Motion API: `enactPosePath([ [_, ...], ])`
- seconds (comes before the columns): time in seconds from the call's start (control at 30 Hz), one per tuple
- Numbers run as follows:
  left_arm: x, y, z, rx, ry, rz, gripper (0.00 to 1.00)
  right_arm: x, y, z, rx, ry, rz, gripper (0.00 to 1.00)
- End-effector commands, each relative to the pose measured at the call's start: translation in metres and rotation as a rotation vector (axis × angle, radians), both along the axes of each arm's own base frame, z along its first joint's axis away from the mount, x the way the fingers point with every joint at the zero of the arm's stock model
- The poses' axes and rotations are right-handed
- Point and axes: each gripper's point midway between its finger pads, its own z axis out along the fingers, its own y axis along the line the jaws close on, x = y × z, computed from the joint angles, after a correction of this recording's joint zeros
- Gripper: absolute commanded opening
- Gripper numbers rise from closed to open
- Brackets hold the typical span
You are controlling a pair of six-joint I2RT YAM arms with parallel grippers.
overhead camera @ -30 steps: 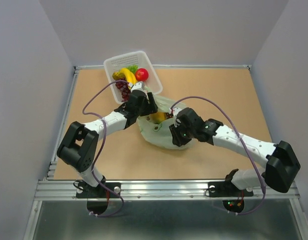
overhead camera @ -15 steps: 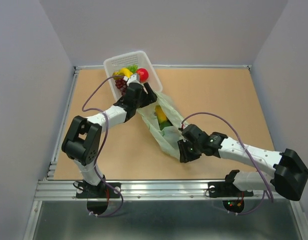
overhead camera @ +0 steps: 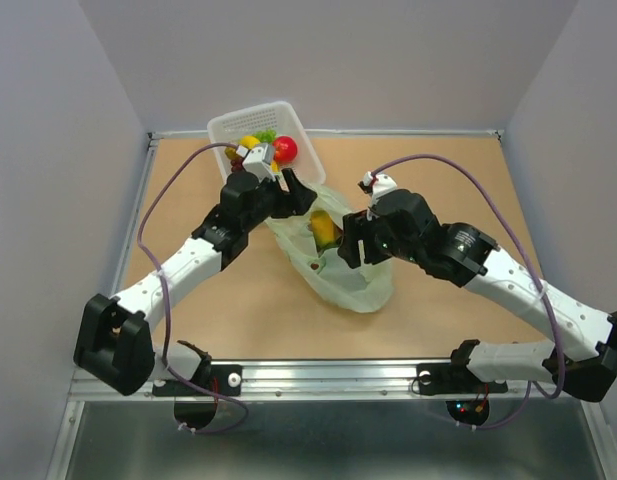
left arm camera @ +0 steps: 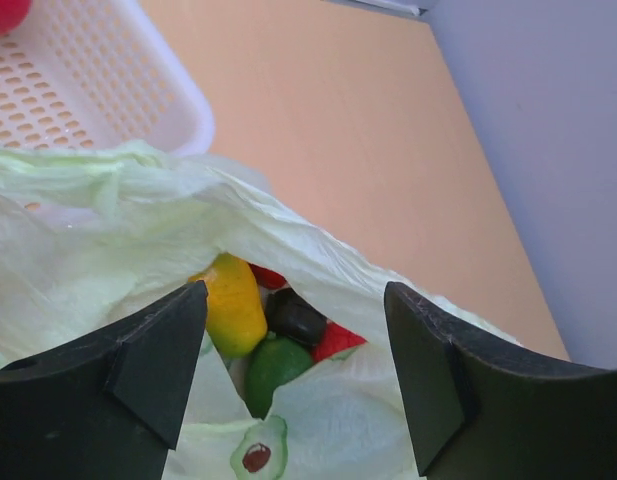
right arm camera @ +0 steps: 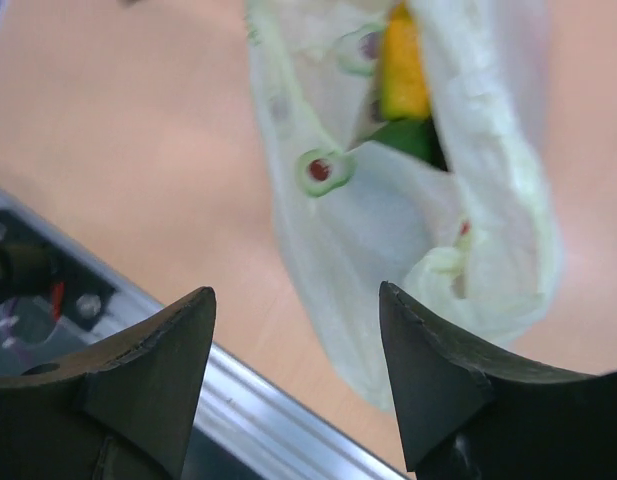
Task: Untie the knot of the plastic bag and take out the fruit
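Observation:
The pale green plastic bag [overhead camera: 338, 270] lies mid-table with its mouth open toward the basket. Inside it show a yellow-orange fruit [left arm camera: 233, 305], a dark one [left arm camera: 296, 316], a green one [left arm camera: 271, 367] and a red one [left arm camera: 338, 340]. My left gripper [overhead camera: 296, 188] is open and empty above the bag's mouth [left arm camera: 295, 300]. My right gripper [overhead camera: 348, 250] is open and empty above the bag's right side [right arm camera: 296, 295]. The bag [right arm camera: 388, 220] lies on the table below it. A small bunched fold [right arm camera: 438, 270] shows on the bag; I cannot tell whether it is the knot.
The white basket [overhead camera: 224, 128] stands at the back left, just behind the bag, holding a red fruit [overhead camera: 285, 149], a banana and grapes. Its rim [left arm camera: 178, 95] is close to my left gripper. The metal rail [right arm camera: 218, 400] runs along the near edge.
My right gripper has let go of the bag and moved up and back from the near edge. The stretched bag has slackened and widened. My left gripper has risen well up from the bag.

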Motion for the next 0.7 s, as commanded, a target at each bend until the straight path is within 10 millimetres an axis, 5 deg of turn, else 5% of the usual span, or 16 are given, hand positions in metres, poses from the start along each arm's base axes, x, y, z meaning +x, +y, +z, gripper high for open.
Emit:
enactPosePath([
  [0.0, -0.042, -0.014, 0.002, 0.086, -0.061, -0.132, 0.80, 0.042, -0.027, 0.000, -0.183, -0.115, -0.196, 0.73],
  [0.2, -0.073, -0.047, -0.020, 0.224, -0.123, -0.275, 0.80, 0.086, -0.041, -0.016, -0.318, -0.141, -0.299, 0.88],
  [0.4, -0.070, -0.060, -0.049, 0.254, -0.096, -0.300, 0.80, 0.129, -0.063, -0.046, -0.289, -0.078, -0.347, 0.88],
  [0.67, -0.068, -0.069, -0.062, 0.248, -0.103, -0.331, 0.80, 0.123, -0.045, -0.086, -0.250, 0.027, -0.187, 0.85],
])
